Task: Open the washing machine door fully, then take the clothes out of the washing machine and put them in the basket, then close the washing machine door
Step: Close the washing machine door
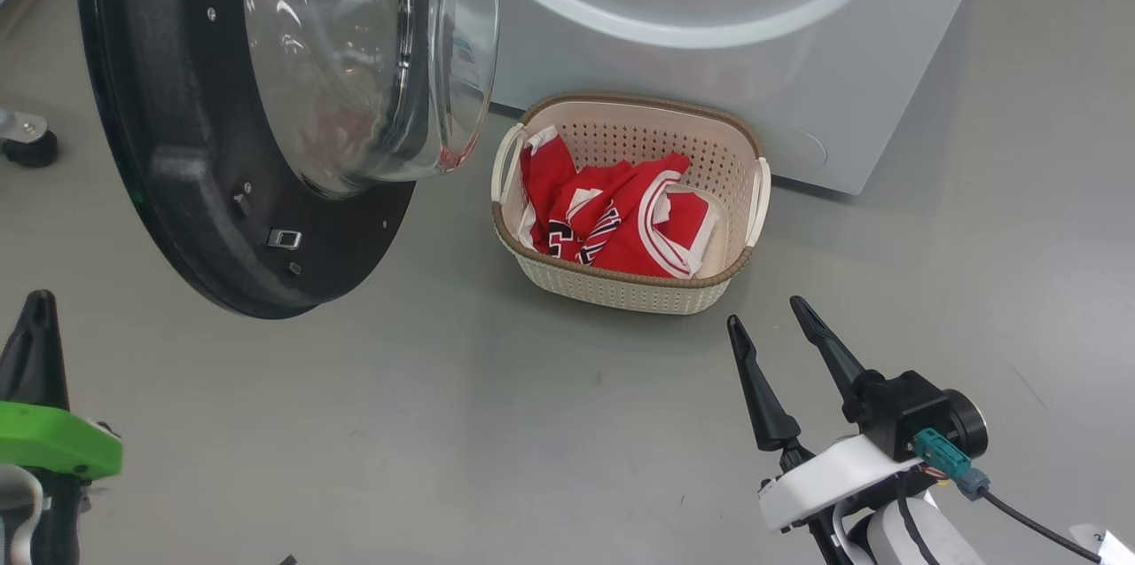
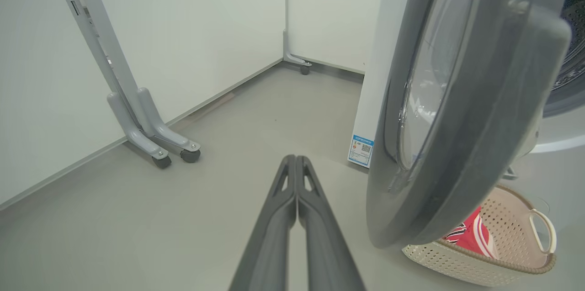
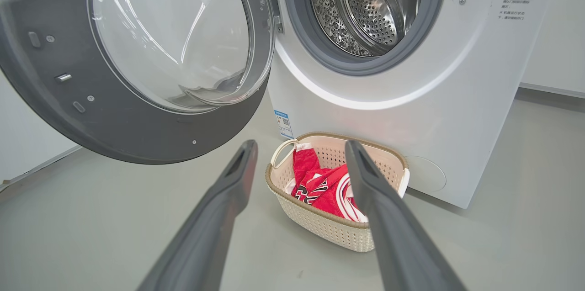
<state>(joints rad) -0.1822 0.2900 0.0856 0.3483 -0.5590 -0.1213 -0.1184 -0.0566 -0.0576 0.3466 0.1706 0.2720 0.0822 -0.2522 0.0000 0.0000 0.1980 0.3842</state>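
Clothes point(image 1: 621, 228), bright red with white trim, lie crumpled in the basket point(image 1: 621, 292). Black-and-white lettering shows on one fold, but too little of it to read. The cream basket stands on the grey floor point(image 1: 443, 423) just in front of the washing machine point(image 3: 411, 99), below its round opening, where the perforated steel drum point(image 3: 365, 7) shows inside the grey gasket point(image 3: 292, 21). The washing machine door point(image 3: 114, 135) is swung out to the left of the opening in the right wrist view, with its clear bowl-shaped window turned toward the camera and its dark ring hanging above the floor beside the basket. A small blue-and-white sticker point(image 2: 361, 149) with a QR code sits low on the machine's white body, near the floor and behind the door; its print is too small to read. Several short lines of small dark text point(image 3: 514, 1) stand at the upper right of the machine's front, also too small to make out. The left gripper point(image 2: 296, 163) has its two fingers pressed flat together, above the floor and just beside the door's edge. The right gripper point(image 1: 766, 312) has its fingers spread wide apart, above the floor and pointing toward the basket, touching nothing.
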